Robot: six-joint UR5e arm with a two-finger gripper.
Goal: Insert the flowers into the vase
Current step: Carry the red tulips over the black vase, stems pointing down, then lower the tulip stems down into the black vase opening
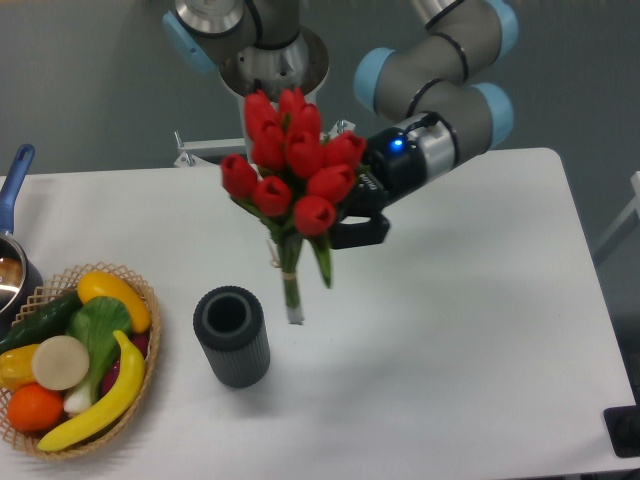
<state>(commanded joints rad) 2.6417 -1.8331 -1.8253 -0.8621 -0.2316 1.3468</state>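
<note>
A bunch of red tulip flowers (293,165) with green stems hangs in the air, held by my gripper (340,222), which is shut on the bunch just below the buds. The stem ends (292,300) point down and hover over the table, a little to the right of and behind the vase. The vase (231,335) is a short dark ribbed cylinder with a round open rim, standing upright on the white table (450,330). The finger contact is partly hidden by the blooms.
A woven basket (140,385) of fruit and vegetables sits at the front left. A pot with a blue handle (15,175) is at the left edge. The robot base (270,45) stands behind the table.
</note>
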